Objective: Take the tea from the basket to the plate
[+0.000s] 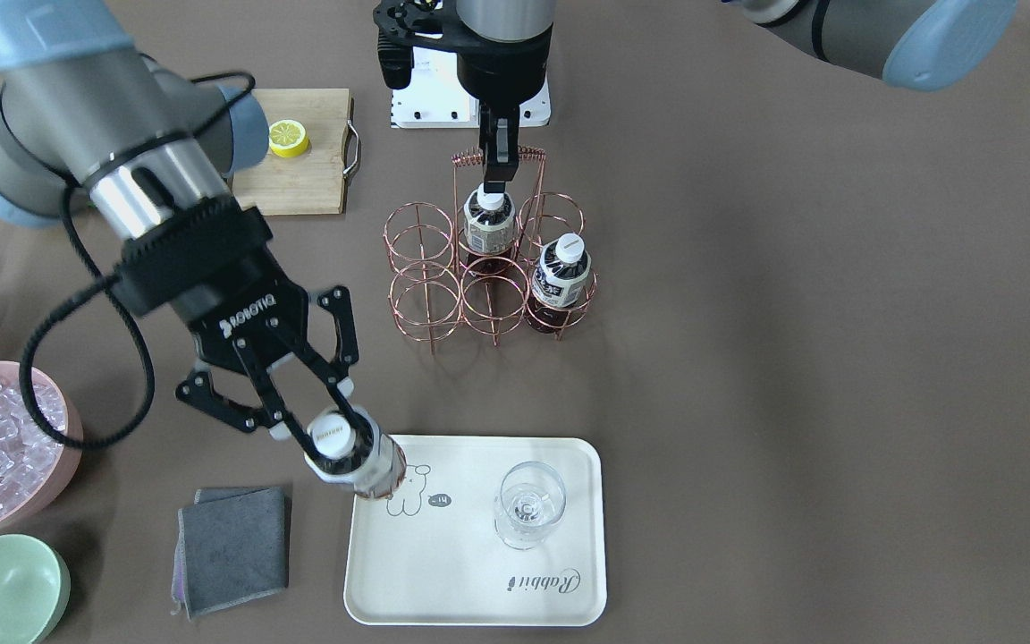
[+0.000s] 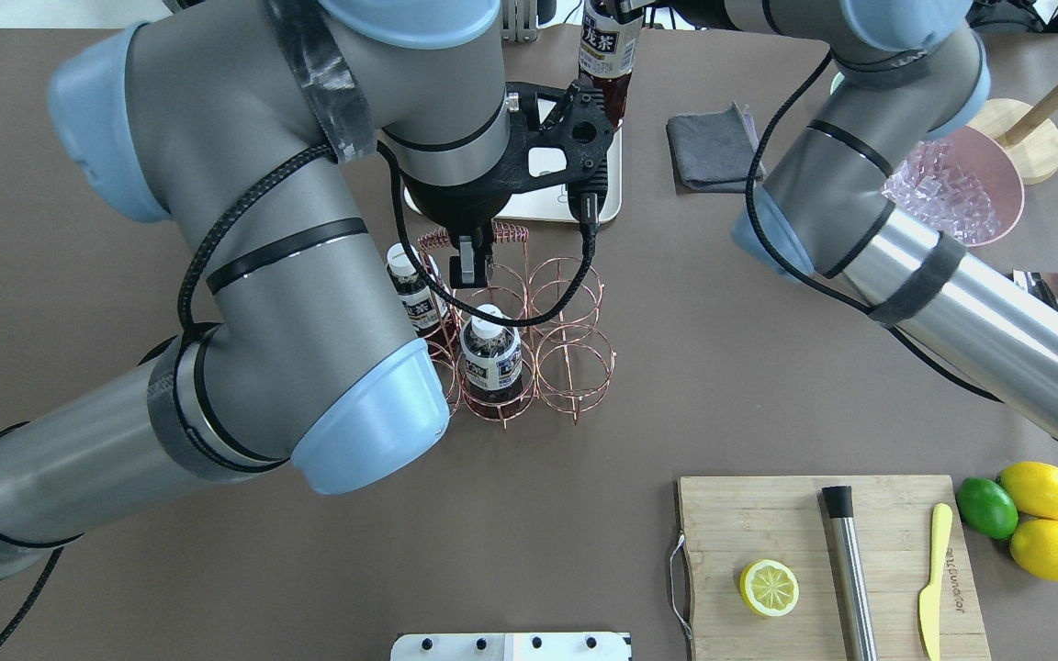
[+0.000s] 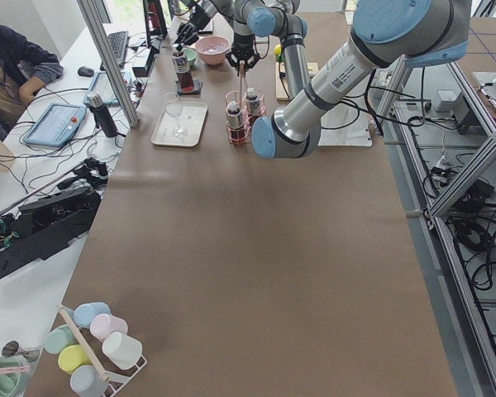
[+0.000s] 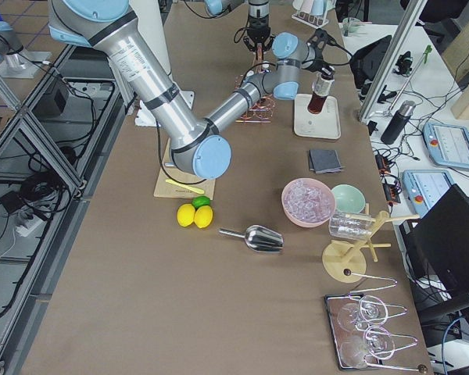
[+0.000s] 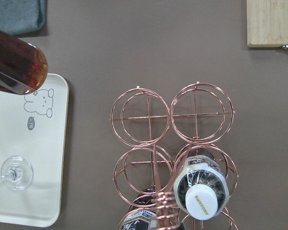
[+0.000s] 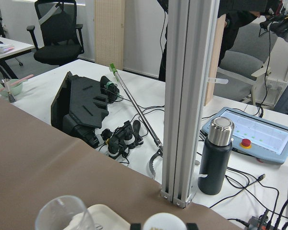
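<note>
right tool (image 1: 333,436) pinching tea (image 1: 372,467) by white cap | dark brown, tilted over plate (image 1: 443,572) corner

Glossy plastic tea (image 1: 332,436), coppery wire basket (image 1: 431,311) (plate (image 1: 443,572) seemingly matt).

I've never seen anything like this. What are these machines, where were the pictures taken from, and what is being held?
These are two robot arms at a table, each ending in a two-finger gripper. Four fixed cameras look from above, from across the table and from both table ends; two more sit on the wrists. The right gripper holds a bottle of tea near its cap, over a corner of the cream tray, which carries a glass. The left gripper pinches the handle of the wire basket, where two more bottles stand. Also there: a bowl of ice, a cloth and a cutting board.
</note>
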Action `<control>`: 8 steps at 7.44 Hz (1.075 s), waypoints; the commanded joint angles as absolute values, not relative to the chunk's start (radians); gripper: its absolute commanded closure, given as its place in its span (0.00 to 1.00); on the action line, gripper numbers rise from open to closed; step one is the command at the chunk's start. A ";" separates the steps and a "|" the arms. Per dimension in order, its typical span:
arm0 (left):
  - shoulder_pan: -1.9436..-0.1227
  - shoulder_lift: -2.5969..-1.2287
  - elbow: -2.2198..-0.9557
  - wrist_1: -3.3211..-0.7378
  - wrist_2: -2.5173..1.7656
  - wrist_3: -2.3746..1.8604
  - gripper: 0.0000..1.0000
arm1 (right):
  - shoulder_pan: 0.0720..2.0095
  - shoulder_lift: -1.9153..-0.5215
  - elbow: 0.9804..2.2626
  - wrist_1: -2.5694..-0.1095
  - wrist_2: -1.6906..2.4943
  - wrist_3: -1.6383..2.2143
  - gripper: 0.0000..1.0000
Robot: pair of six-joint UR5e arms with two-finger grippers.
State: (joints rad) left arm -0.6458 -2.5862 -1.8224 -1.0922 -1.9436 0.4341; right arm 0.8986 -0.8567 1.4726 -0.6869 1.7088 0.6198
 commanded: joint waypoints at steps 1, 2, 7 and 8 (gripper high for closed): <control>-0.646 -2.585 -1.822 -1.092 -1.944 0.434 1.00 | 0.890 -0.732 1.171 -0.520 1.636 0.617 1.00; -0.646 -2.585 -1.822 -1.092 -1.944 0.434 1.00 | 0.865 -0.738 1.167 -0.519 1.615 0.617 1.00; -0.696 -2.585 -1.883 -1.034 -1.947 0.460 1.00 | 0.787 -0.808 1.178 -0.431 1.566 0.612 1.00; -0.721 -2.583 -1.899 -1.007 -1.948 0.489 1.00 | 0.785 -0.813 1.178 -0.431 1.566 0.606 1.00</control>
State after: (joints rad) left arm -0.6876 -2.5857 -1.8686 -1.0486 -1.9464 0.4541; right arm 0.7932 -0.8041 1.1772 -0.4349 1.5680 0.6135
